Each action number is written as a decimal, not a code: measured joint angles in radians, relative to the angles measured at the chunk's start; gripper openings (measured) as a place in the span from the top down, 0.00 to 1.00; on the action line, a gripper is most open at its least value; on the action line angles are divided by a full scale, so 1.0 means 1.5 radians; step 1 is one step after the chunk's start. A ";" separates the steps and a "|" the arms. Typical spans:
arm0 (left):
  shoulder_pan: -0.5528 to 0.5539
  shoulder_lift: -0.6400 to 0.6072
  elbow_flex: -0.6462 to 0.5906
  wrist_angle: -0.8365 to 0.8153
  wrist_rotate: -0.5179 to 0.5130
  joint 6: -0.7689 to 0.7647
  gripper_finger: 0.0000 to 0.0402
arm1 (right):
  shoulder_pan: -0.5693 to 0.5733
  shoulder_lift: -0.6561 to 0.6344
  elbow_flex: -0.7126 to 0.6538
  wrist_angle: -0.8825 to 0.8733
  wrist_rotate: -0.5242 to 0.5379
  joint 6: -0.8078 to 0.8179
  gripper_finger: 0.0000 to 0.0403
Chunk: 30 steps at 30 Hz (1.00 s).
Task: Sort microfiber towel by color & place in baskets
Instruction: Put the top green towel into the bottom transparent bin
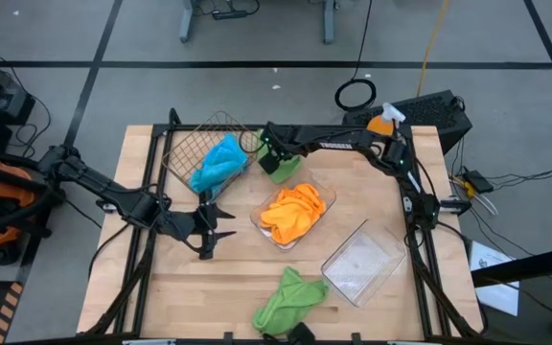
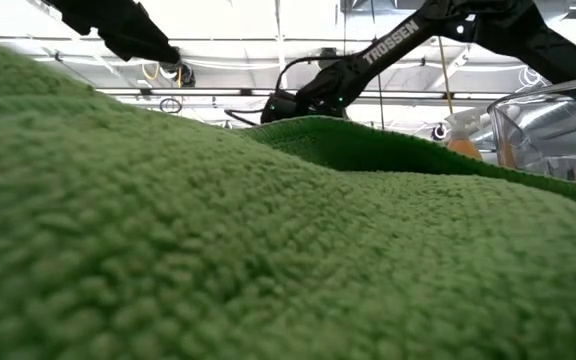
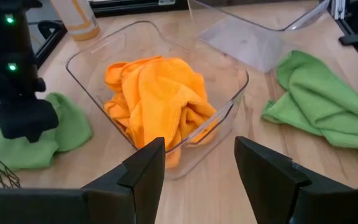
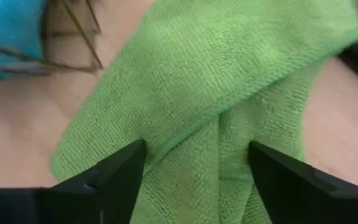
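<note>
Two green towels still out on the tabletop (image 1: pixel 180 287): one (image 1: pixel 289 299) near the front edge, mid-width; other (image 1: pixel 282 170) near the back edge, just beside the wire basket (image 1: pixel 192 144) and the tray w/ orange towels (image 1: pixel 293 213); blue towels (image 1: pixel 220 163) lie in the wire basket, toward the back-left; clear tray (image 1: pixel 364 265) sits front-right, no cloth in it; orange spray bottle (image 1: pixel 384 122) at back-right corner. Right gripper (image 4: pixel 194 163) is down over the back green towel, fingers (image 4: pixel 110 174) spread w/ cloth bunched between them, not clamped; basket wire close beside it. Left gripper (image 3: pixel 199 163) hovers left of the orange tray, fingers spread, nothing in them; tray wall directly ahead of it. Low view mostly blocked by front green towel.
</note>
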 joint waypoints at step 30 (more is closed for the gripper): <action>0.000 0.000 0.000 0.008 0.000 0.014 0.50 | 0.057 -0.118 -0.001 -0.131 0.105 -0.018 0.97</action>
